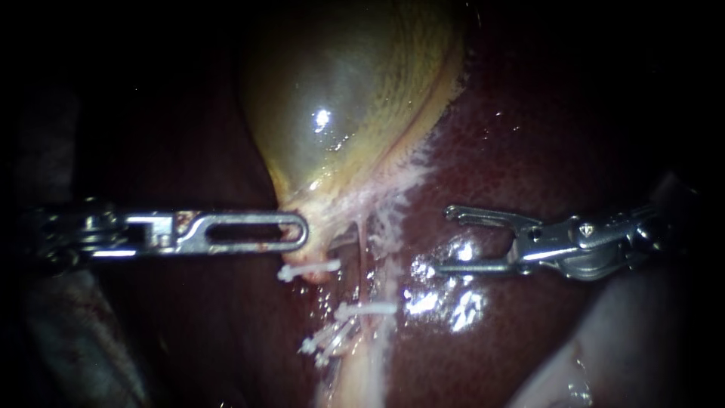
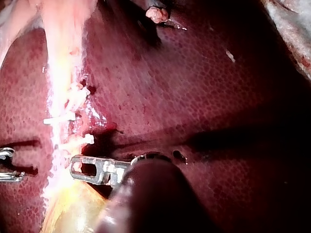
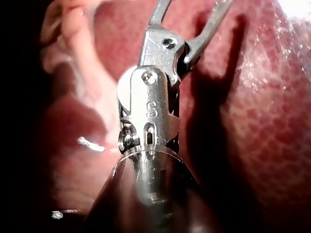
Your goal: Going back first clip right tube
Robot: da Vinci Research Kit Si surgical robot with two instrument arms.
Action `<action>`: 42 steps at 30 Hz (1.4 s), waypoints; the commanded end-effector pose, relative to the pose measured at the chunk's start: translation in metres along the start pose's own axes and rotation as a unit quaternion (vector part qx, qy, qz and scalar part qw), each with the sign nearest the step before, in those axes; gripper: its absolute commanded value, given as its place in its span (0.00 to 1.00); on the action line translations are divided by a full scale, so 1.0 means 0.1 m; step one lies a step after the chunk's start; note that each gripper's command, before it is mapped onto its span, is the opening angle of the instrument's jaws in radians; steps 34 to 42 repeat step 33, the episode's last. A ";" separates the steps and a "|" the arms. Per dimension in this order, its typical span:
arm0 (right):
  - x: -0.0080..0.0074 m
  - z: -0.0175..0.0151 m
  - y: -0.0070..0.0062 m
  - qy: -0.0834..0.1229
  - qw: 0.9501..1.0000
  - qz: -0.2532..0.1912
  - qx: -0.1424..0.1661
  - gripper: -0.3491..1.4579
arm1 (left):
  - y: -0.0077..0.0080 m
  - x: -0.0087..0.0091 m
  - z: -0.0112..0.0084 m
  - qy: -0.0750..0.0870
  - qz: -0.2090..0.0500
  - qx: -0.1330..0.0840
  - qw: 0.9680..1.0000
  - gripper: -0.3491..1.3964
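Observation:
The yellow-green gallbladder (image 1: 347, 98) narrows to a neck at mid-view. My left instrument (image 1: 300, 230) comes in from the left, and its slotted jaws are shut on the neck tissue. Below the neck run two pale tubes. One white clip (image 1: 308, 270) crosses the left tube, and another clip (image 1: 368, 309) crosses the right tube (image 1: 364, 249). My right instrument (image 1: 447, 240) hangs over the liver to the right of that tube, jaws open and empty. The right wrist view shows those jaws (image 3: 190, 9) spread. In the left wrist view, my left instrument's jaws (image 2: 80, 167) lie beside the clipped strand.
Dark red liver (image 1: 544, 136) fills the right side and glistens under the right instrument. Two more white clips (image 1: 326, 344) sit lower on the left strand. Pale tissue (image 1: 604, 355) lies at the lower right. The right instrument's tips (image 2: 7, 165) show at the edge of the left wrist view.

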 end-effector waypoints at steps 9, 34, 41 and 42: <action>-0.001 0.002 0.000 0.000 1.000 0.000 0.001 0.49 | -0.012 -0.004 0.042 0.004 0.003 0.001 1.000 0.00; -0.001 0.006 -0.001 0.000 1.000 0.000 0.000 0.49 | -0.020 -0.002 0.058 0.003 0.005 -0.001 1.000 0.00; -0.001 0.006 -0.001 0.000 1.000 0.000 0.000 0.49 | -0.020 -0.002 0.058 0.003 0.005 -0.001 1.000 0.00; -0.001 0.006 -0.001 0.000 1.000 0.000 0.000 0.49 | -0.020 -0.002 0.058 0.003 0.005 -0.001 1.000 0.00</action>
